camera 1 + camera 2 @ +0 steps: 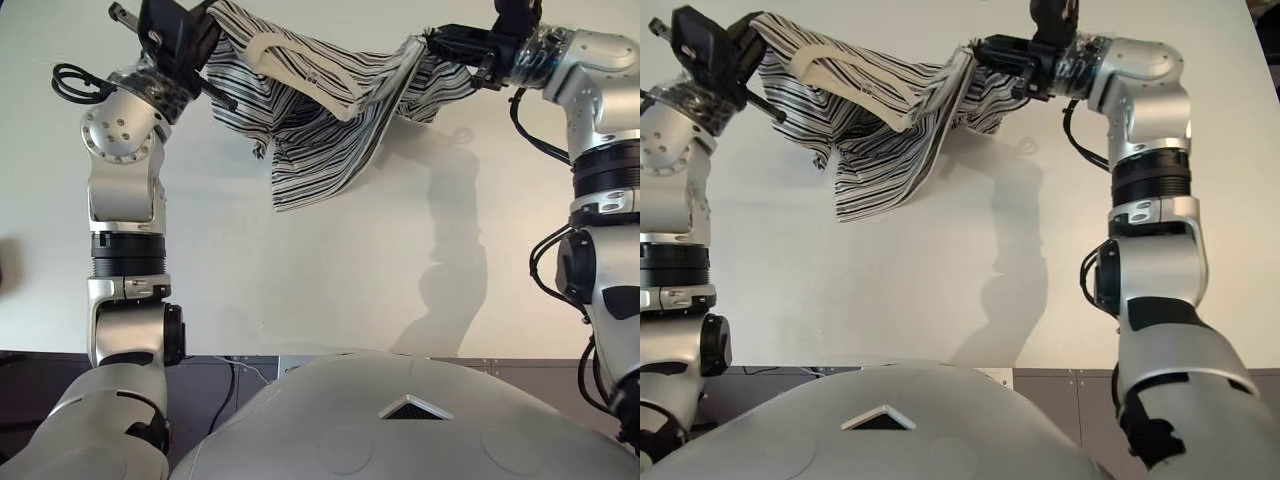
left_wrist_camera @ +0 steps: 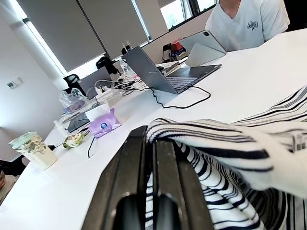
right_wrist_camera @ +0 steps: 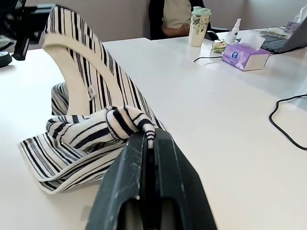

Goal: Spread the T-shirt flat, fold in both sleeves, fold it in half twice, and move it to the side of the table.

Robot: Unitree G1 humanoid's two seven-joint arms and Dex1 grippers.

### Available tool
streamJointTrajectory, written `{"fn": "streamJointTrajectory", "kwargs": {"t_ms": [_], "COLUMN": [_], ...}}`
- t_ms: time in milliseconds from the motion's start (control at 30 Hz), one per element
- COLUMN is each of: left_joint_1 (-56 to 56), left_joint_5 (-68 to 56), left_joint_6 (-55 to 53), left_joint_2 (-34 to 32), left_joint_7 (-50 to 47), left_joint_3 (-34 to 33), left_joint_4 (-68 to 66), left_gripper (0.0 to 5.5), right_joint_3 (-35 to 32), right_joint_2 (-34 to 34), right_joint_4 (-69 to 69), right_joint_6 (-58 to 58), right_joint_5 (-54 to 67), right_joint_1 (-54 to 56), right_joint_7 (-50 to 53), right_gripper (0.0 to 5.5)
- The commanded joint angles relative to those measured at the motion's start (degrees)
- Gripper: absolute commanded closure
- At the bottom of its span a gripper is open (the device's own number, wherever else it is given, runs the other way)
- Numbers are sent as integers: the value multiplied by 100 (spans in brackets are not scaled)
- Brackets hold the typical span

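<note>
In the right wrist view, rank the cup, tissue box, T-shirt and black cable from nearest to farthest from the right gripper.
1. T-shirt: clamped in the right gripper itself.
2. Black cable: lying on the table, off to the gripper's side.
3. Tissue box: farther along, beyond the cable.
4. Cup: farthest, near the table's far edge.
</note>
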State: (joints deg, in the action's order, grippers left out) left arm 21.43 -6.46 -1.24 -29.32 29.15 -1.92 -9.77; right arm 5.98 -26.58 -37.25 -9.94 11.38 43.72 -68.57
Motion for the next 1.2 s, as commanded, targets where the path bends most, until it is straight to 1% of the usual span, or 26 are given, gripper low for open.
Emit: {"fn": "streamJointTrajectory", "kwargs": {"t_ms": [33, 133, 200, 300, 333, 467, 500, 700, 967, 1200], "left_joint_1": [-529, -1438, -1882, -2089, -2097, -2058, -2059, -2135, -2205, -2183], "left_joint_5": [-405, -680, -721, -666, -659, -622, -621, -604, -568, -582], "left_joint_6": [-607, -1335, -1649, -1799, -1815, -1824, -1826, -1828, -1854, -1925], "left_joint_2": [122, 367, 507, 556, 550, 505, 497, 447, 439, 402], "left_joint_7": [273, 214, 93, -75, -87, -70, -66, -72, -75, -9], "left_joint_3": [94, 540, 755, 640, 613, 604, 592, 532, 563, 592], "left_joint_4": [1036, 2441, 2969, 2989, 2982, 2945, 2940, 2932, 2970, 3006], "left_gripper": [538, 538, 538, 538, 540, 540, 540, 540, 540, 540], "right_joint_3": [249, 221, 244, 385, 448, 795, 821, 812, 783, 941], "right_joint_2": [-757, -1310, -1425, -1306, -1286, -1336, -1349, -1444, -1719, -1561], "right_joint_4": [922, 1842, 2220, 2095, 2059, 1674, 1606, 1510, 2111, 2035], "right_joint_6": [-34, -263, -311, -44, 77, 675, 732, 843, 720, 843], "right_joint_5": [2, 235, 272, -40, -121, -673, -734, -748, -527, -769], "right_joint_1": [-906, -1613, -1960, -2179, -2238, -2375, -2377, -2315, -2415, -2517], "right_joint_7": [-968, -1565, -1596, -1259, -1216, -997, -970, -1083, -1500, -1114], "right_gripper": [540, 540, 540, 540, 516, 463, 457, 457, 457, 457]}}
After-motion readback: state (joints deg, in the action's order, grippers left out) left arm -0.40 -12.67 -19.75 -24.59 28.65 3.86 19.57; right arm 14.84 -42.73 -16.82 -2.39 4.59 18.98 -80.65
